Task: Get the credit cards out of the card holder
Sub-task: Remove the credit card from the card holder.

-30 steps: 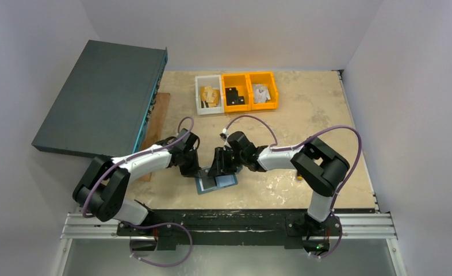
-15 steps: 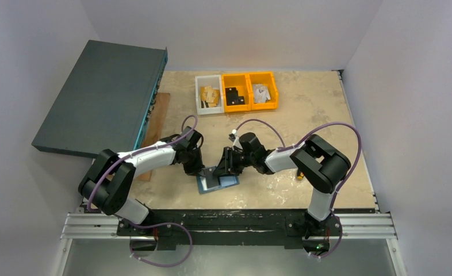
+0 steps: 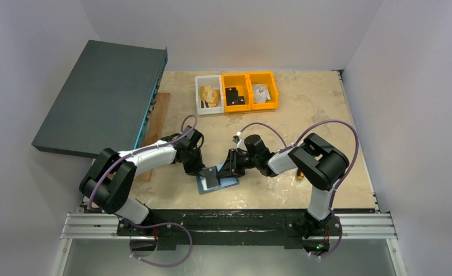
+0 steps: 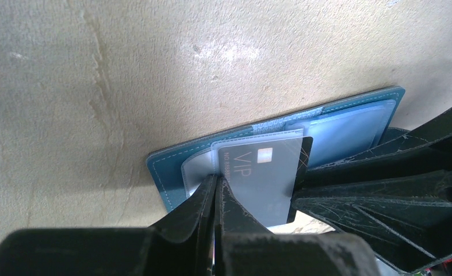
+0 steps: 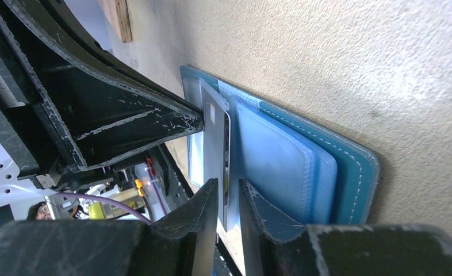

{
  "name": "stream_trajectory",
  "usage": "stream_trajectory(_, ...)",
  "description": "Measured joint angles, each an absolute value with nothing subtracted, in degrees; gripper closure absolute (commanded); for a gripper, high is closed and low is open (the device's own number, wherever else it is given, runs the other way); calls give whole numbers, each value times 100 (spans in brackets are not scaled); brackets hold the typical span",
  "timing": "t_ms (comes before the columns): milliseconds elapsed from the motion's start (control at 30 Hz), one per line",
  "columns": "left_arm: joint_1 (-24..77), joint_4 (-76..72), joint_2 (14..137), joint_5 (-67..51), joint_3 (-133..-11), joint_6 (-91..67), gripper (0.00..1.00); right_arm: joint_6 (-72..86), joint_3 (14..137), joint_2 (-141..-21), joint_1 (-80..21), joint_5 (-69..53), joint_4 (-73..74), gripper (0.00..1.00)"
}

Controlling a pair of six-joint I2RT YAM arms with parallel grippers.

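The teal card holder (image 3: 228,182) lies open on the table near the front edge, its pale blue pockets (image 5: 281,167) facing up. A silvery-grey credit card (image 4: 269,178) marked VIP sticks slightly out of a clear pocket, its free end raised off the table. My left gripper (image 4: 218,181) is shut, and its tips press on the pocket edge beside the card. My right gripper (image 5: 228,192) straddles the card's free edge (image 5: 212,138). Its jaws stand close together, with a thin gap showing beside the card. From above, both grippers (image 3: 202,170) (image 3: 222,171) meet over the holder.
A large dark teal box (image 3: 103,98) leans at the back left, with a wooden board (image 3: 157,115) beside it. One white bin (image 3: 208,95) and two orange bins (image 3: 235,92) (image 3: 262,90) stand at the back. The table's front edge is just below the holder.
The right gripper's jaws have narrowed around the card's edge. Both arms have shifted slightly, and the card now stands a little more raised out of its pocket.
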State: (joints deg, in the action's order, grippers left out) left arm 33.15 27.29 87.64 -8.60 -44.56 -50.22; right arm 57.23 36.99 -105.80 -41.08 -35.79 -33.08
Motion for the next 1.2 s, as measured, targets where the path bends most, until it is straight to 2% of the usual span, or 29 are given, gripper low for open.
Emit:
stream_trajectory(200, 3312, 2735, 8777, -867, -4464, -5022, 100, 5789, 3688, -10667, -4108, -3599, -3433, 87)
stream_trajectory(367, 3312, 2742, 8779, -871, -4469, -5022, 100, 5806, 3677, -10678, -4108, -3618, -3465, 97)
stream_trajectory(467, 3312, 2749, 8781, -869, -4473, -5019, 100, 5819, 3651, -10678, -4108, -3616, -3485, 100)
stream_trajectory(933, 3275, 2716, 8812, -932, -4477, -5019, 100, 5780, 3312, -10388, -3728, -3562, -3424, 100)
stream_trajectory(967, 3275, 2716, 8812, -934, -4477, -5019, 100, 5774, 3312, -10385, -3715, -3562, -3420, 97)
stream_trajectory(1133, 3273, 2714, 8814, -941, -4477, -5017, 100, 5767, 3319, -10385, -3710, -3616, -3457, 68)
stream_trajectory(1200, 3273, 2711, 8816, -943, -4477, -5017, 100, 5776, 3339, -10388, -3710, -3715, -3542, 64)
